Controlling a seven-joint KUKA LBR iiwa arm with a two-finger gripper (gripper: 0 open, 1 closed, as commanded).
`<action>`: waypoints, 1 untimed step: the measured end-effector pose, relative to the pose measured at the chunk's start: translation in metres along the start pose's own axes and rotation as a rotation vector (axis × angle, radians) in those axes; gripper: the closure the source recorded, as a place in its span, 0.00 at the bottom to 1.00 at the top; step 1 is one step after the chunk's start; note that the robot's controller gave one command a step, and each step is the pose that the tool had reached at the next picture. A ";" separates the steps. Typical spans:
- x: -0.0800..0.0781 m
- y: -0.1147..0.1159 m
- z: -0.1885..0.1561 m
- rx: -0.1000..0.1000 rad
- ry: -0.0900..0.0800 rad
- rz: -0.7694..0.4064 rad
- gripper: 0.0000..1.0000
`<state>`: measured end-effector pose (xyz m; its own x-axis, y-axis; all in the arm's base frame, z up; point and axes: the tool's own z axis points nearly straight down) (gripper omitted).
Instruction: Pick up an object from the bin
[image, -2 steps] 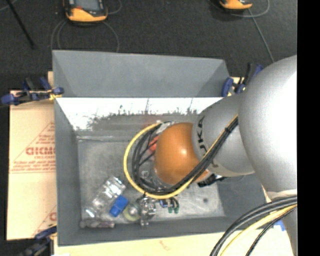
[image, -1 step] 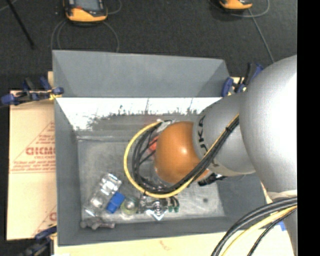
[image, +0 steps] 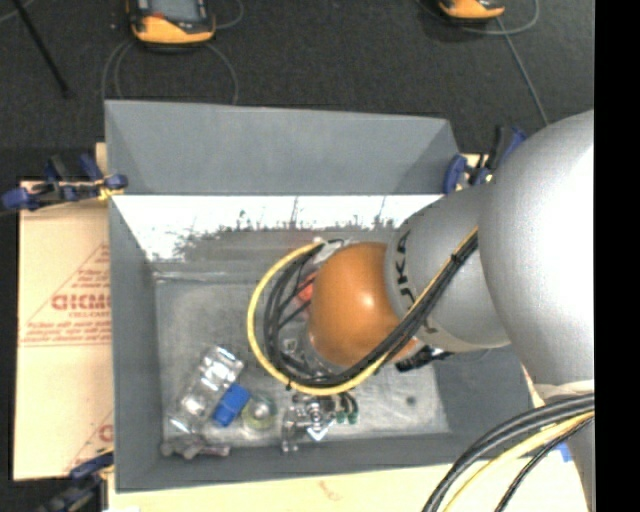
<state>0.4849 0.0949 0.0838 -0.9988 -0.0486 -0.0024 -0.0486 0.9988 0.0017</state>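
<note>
My gripper (image: 306, 416) is low over the bin floor near the front wall, just under the orange wrist cover. A small white and green thing (image: 338, 414) lies right against it; whether it is gripped I cannot tell. Just to the left of the gripper lies a small round greenish thing (image: 259, 415). Next to that sits a blue block (image: 231, 405), resting against a crumpled clear plastic piece (image: 209, 383).
A dark flat thing (image: 193, 451) lies in the front left corner of the bin. The arm, its orange cover and looped cables hide the middle and right of the bin floor. The bare grey floor shows at the left and back.
</note>
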 end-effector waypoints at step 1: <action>-0.020 -0.012 0.011 -0.003 -0.004 0.303 0.00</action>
<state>0.5056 0.0844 0.0725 -0.9678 0.2515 -0.0049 0.2515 0.9679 0.0055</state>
